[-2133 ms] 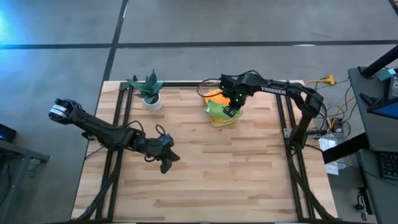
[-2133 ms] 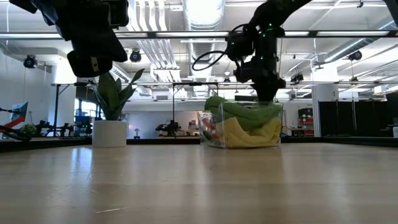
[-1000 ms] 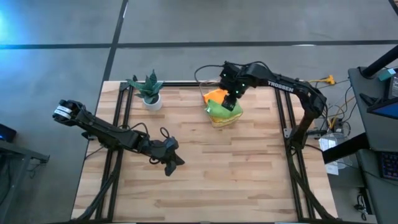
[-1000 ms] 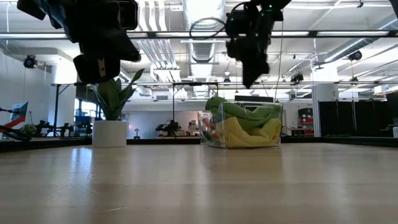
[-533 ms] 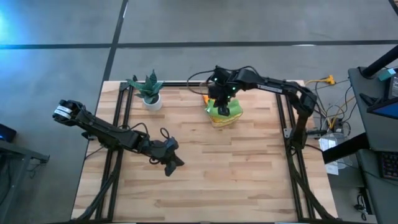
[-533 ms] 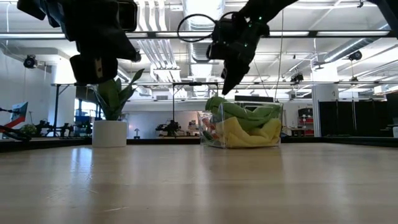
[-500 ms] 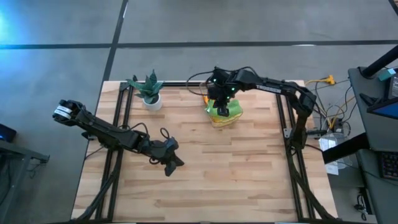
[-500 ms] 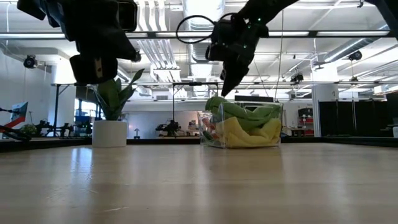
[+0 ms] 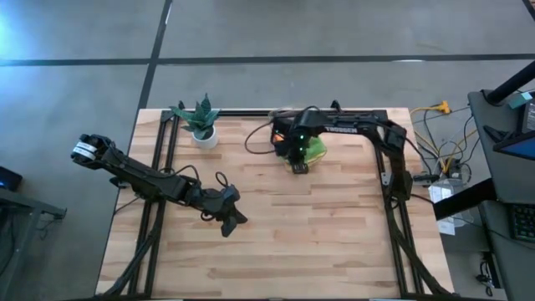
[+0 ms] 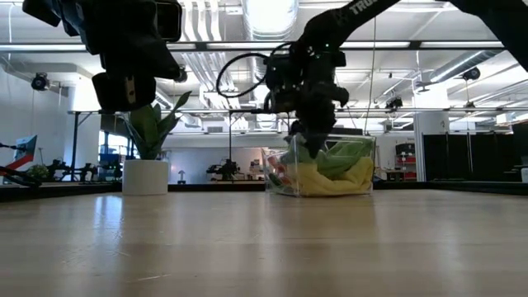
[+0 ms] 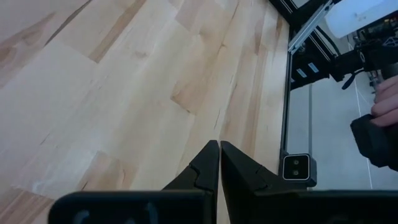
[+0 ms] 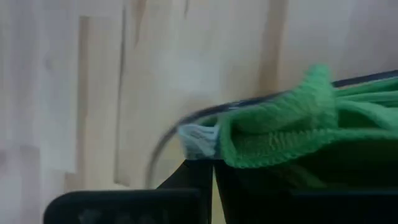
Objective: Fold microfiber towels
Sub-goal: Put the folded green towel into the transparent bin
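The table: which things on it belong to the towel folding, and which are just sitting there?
Part of the job:
- green towel
- yellow towel
- right end effector, down at the towels
- clear bin

Just there:
- potted plant

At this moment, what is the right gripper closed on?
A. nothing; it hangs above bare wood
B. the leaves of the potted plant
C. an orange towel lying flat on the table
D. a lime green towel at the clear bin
D: in the right wrist view the right gripper is shut with the lime green towel bunched at its tips, at the clear bin.
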`<action>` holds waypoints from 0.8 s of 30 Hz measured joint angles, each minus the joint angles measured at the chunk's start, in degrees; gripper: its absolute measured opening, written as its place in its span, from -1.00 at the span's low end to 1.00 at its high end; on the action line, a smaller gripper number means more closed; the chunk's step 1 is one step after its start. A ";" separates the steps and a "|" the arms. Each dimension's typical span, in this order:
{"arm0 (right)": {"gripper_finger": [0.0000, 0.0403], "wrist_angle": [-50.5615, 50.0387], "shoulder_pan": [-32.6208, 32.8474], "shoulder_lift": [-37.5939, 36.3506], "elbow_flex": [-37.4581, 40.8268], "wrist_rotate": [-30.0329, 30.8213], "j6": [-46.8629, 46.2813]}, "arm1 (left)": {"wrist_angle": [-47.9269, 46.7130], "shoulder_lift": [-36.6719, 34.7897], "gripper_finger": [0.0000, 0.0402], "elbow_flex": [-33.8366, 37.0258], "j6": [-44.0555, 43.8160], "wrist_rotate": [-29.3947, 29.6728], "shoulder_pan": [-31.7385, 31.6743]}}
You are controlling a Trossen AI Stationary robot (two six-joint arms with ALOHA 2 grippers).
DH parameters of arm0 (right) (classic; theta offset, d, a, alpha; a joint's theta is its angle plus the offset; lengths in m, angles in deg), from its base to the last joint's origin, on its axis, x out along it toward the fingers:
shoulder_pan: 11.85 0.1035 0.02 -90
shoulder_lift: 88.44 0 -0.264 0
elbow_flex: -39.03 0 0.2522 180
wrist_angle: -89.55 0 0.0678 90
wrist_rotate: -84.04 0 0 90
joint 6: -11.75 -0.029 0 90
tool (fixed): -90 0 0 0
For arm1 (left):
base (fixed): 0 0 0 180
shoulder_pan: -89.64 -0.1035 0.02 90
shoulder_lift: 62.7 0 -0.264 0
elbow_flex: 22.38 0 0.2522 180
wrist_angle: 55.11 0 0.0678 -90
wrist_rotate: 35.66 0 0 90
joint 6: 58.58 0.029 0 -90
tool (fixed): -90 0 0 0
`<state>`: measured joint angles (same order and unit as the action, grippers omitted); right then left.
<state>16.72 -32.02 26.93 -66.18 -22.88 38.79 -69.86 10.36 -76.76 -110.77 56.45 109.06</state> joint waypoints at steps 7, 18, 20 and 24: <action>-0.96 -0.54 -0.13 -4.82 -1.04 0.28 -3.25 | -0.01 0.00 -1.00 0.00 0.02 0.02 0.00; -0.96 0.91 -3.68 -7.75 -1.06 7.71 -4.73 | -0.12 0.00 -1.00 0.02 0.22 0.02 -0.02; -0.96 2.15 -3.52 -6.66 -1.03 9.34 -5.17 | -0.14 0.00 -1.00 0.04 0.24 0.02 -0.02; -0.96 5.16 -3.00 -4.66 -1.24 9.01 -6.53 | -0.35 0.00 -1.00 0.04 0.25 0.03 -0.02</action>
<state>21.88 -35.02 22.27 -67.43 -13.87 32.26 -70.20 10.36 -76.72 -110.51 56.47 109.04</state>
